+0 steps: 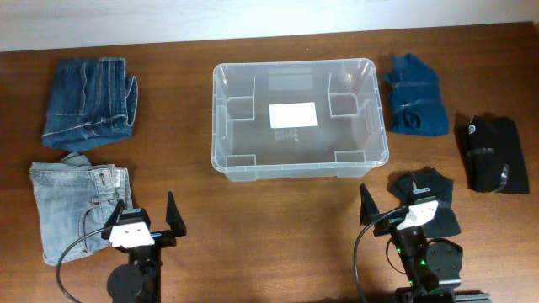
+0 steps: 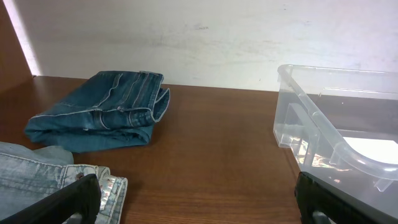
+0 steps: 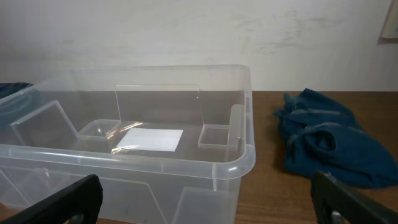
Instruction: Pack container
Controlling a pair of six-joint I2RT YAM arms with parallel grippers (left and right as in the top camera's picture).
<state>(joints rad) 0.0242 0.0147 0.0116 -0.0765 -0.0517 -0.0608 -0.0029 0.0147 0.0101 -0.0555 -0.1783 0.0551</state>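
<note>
The clear plastic container [image 1: 299, 164] stands in the table's middle, empty, with a white label on its bottom. It also shows in the left wrist view [image 2: 336, 149] and the right wrist view [image 3: 186, 162]. My left gripper [image 1: 145, 217] is open and empty at the front left, beside folded light-blue jeans [image 1: 76, 202]. My right gripper [image 1: 396, 206] is open and empty at the front right, in front of the container's near right corner and over a black garment [image 1: 438, 202].
Folded dark-blue jeans [image 1: 88, 101] lie at the back left, also in the left wrist view [image 2: 102, 112]. A dark-blue garment [image 1: 415, 103] lies right of the container, also in the right wrist view [image 3: 329, 140]. Another black garment [image 1: 493, 153] lies at the far right.
</note>
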